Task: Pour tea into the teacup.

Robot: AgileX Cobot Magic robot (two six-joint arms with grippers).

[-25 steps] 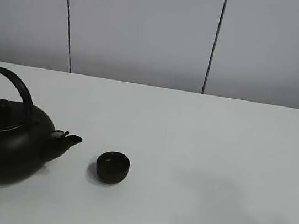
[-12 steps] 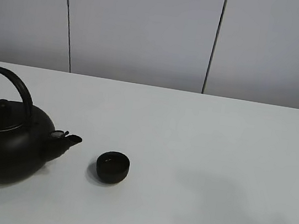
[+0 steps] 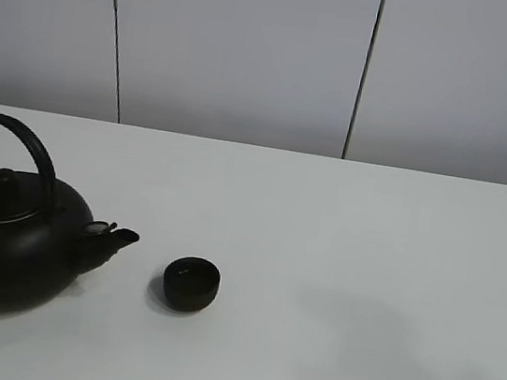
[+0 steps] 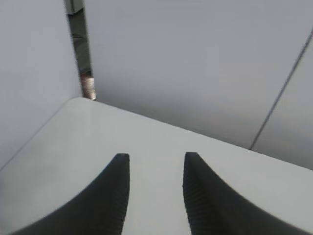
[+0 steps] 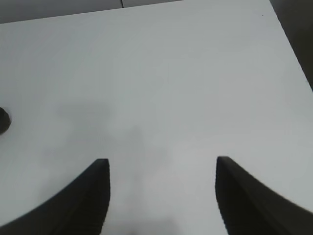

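The teacup (image 3: 190, 284) is a small, low black cup standing on the white table (image 3: 366, 263), left of the middle. A big round black kettle (image 3: 9, 246) with an arched handle stands to its left, spout pointing toward the cup with a gap between them. No stream of tea shows. Neither gripper shows in the exterior view. In the left wrist view my left gripper (image 4: 156, 159) is open and empty above bare table near a wall. In the right wrist view my right gripper (image 5: 162, 161) is wide open and empty over bare table, with the teacup (image 5: 3, 121) at the picture's edge.
White wall panels (image 3: 245, 47) with dark seams stand behind the table's far edge. The left wrist view shows a table corner (image 4: 78, 103) where two walls meet. The right wrist view shows the table's side edge (image 5: 293, 44) and dark floor beyond.
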